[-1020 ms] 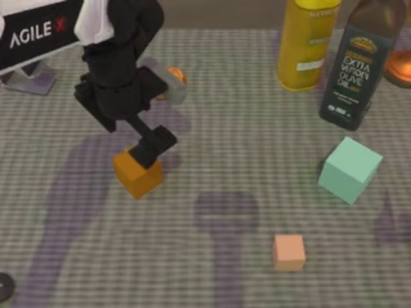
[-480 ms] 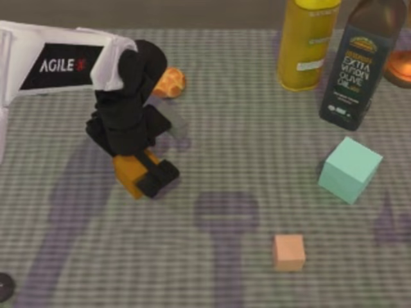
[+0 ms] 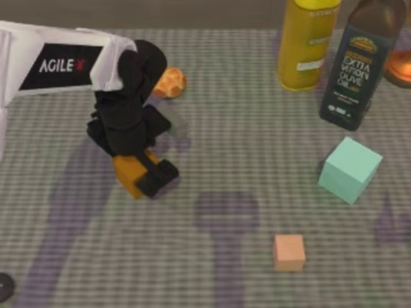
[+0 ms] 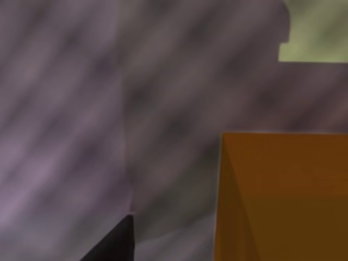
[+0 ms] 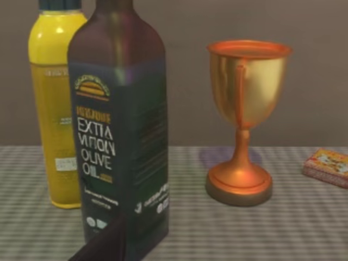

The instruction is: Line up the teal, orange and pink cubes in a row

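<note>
On the left half of the table (image 3: 257, 128), seen from above, the left gripper (image 3: 144, 170) sits low over the orange cube (image 3: 131, 172), its black body covering most of the block so that only part of the top and one side face show; one dark finger lies against the cube's right edge, and whether the claw is spread or pinching the block I cannot tell from here. Just beyond the arm lies a round orange-and-white bun (image 3: 169, 81). The teal cube (image 3: 349, 169) stands well apart on the right side, near a dark olive oil bottle (image 3: 356, 61) and a yellow bottle (image 3: 308, 42) at the far edge. The small pink cube (image 3: 288, 251) rests alone nearer the front, between the other two cubes in left-to-right order but well off their line. In the left wrist view, the orange cube (image 4: 283, 196) fills one corner close up, with one dark fingertip (image 4: 114, 244) apart from it over the shadowed cloth; the claw's state still cannot be told. In the right wrist view, the olive oil bottle (image 5: 122, 136) stands close, the yellow bottle (image 5: 57, 103) behind it, a copper goblet (image 5: 244, 114) beside them and a small printed box (image 5: 326, 166) near the edge; a dark fingertip (image 5: 106, 244) of the right gripper shows, and its state cannot be told.
</note>
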{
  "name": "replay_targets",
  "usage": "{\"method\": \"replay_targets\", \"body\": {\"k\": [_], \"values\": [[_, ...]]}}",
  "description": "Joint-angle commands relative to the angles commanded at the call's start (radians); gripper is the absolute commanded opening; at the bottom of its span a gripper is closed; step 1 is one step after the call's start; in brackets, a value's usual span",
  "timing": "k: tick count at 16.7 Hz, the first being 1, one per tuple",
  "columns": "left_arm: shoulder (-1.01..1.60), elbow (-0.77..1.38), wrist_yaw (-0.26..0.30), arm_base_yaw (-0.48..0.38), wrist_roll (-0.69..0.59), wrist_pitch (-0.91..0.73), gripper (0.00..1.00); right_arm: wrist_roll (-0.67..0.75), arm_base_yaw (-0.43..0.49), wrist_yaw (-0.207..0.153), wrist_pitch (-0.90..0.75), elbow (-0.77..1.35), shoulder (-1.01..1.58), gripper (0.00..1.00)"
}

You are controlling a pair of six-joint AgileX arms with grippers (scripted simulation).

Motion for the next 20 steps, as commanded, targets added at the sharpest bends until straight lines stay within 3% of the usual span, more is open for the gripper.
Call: {"method": "replay_targets", "body": {"k": [9, 20], "values": [[0.000, 0.000, 0.000, 0.000, 0.000, 0.000, 0.02, 0.000, 0.000, 0.000, 0.000, 0.000, 0.000, 1.00], [-0.025, 0.016, 0.008, -0.003, -0.001, -0.026, 0.00, 0.000, 0.000, 0.000, 0.000, 0.000, 0.000, 1.00]]}}
